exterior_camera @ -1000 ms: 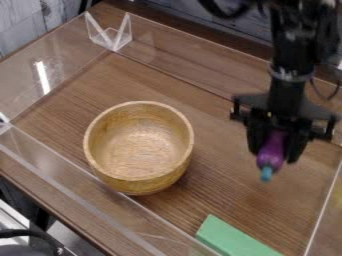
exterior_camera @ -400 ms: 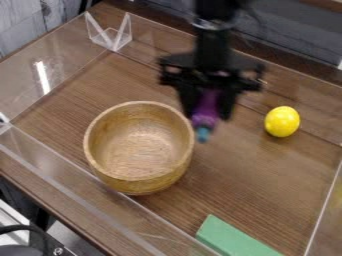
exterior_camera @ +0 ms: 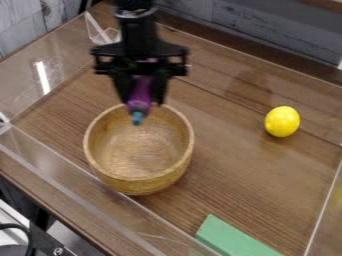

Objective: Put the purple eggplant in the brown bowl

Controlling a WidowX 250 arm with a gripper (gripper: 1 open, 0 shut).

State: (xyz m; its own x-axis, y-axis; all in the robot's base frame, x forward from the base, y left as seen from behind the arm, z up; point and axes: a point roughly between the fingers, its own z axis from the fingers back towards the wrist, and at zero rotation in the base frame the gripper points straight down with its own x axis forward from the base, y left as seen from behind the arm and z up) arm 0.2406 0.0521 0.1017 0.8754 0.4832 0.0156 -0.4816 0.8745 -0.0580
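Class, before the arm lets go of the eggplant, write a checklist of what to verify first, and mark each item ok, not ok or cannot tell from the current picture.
1. Gripper shut on the eggplant: ok.
2. Eggplant hanging with its stem tip down: ok.
3. Eggplant over the bowl opening rather than outside it: ok, though near the far rim.
4. Bowl upright and nothing in it: ok.
5. Lemon and green block apart from the bowl: ok.
6. Eggplant low enough to drop without bouncing out: cannot tell.
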